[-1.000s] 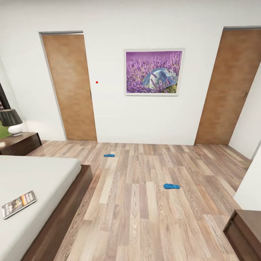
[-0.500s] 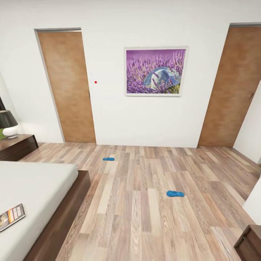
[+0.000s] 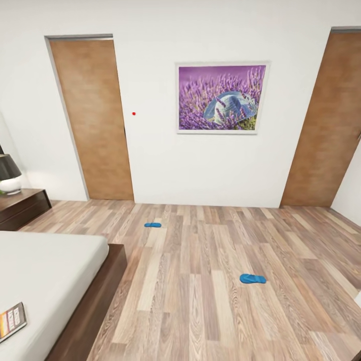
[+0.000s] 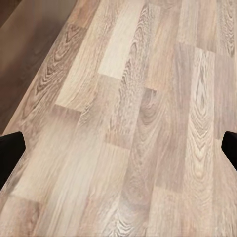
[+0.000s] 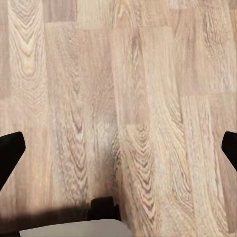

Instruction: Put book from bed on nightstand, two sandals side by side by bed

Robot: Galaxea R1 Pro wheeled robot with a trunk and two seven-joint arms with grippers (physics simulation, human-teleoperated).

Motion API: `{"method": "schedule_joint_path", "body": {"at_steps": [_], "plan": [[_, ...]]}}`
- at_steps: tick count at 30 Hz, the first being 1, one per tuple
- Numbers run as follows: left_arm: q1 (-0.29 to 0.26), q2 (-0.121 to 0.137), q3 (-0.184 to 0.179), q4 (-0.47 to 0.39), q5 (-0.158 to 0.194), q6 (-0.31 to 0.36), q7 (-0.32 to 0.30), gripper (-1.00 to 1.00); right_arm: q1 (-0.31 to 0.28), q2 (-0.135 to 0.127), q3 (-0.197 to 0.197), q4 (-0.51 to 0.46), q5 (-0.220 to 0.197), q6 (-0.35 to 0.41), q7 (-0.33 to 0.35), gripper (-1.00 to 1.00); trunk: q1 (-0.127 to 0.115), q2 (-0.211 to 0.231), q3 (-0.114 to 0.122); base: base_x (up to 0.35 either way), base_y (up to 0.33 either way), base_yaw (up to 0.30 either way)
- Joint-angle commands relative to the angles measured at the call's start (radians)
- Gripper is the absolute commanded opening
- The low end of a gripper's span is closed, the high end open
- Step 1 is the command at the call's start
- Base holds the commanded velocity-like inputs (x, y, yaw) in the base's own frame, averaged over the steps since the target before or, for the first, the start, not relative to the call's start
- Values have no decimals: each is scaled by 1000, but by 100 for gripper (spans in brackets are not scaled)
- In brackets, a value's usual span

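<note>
The bed point(image 3: 45, 271), with a pale mattress on a dark brown frame, fills the lower left of the head view. At the picture's left edge the book point(image 3: 11, 320) lies on the mattress, partly cut off. One blue sandal point(image 3: 153, 224) rests on the wood floor near the far wall, and the other sandal point(image 3: 252, 279) lies apart from it, nearer and to the right. A dark nightstand point(image 3: 20, 206) stands beyond the bed at the left. My left gripper point(image 4: 118, 150) and my right gripper point(image 5: 118, 150) are both open over bare floor planks.
A lamp point(image 3: 9, 173) sits on the nightstand. Two wooden doors point(image 3: 93, 118) point(image 3: 328, 125) flank a framed lavender picture point(image 3: 220, 98) on the white wall. The bed frame's dark side point(image 4: 24, 39) shows in the left wrist view, and part of my base point(image 5: 74, 228) in the right wrist view.
The head camera has advanced and shifted: the book has slid toward the picture's left edge, the sandals sit lower, and the dark furniture at lower right has left the view.
</note>
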Motion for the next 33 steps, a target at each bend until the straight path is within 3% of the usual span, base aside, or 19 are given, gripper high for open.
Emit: {"method": "schedule_joint_path", "body": {"at_steps": [1,33], "plan": [[0,0,0,-1,6,-1,0,100,0,0,0,-1,1,-1,-2,100,1,0,-1,290,171,0],[0,-2,0,-1,5,-1,0,100,0,-2,1,-1,1,-1,0,100,1,0,-1,314,104,0]]}}
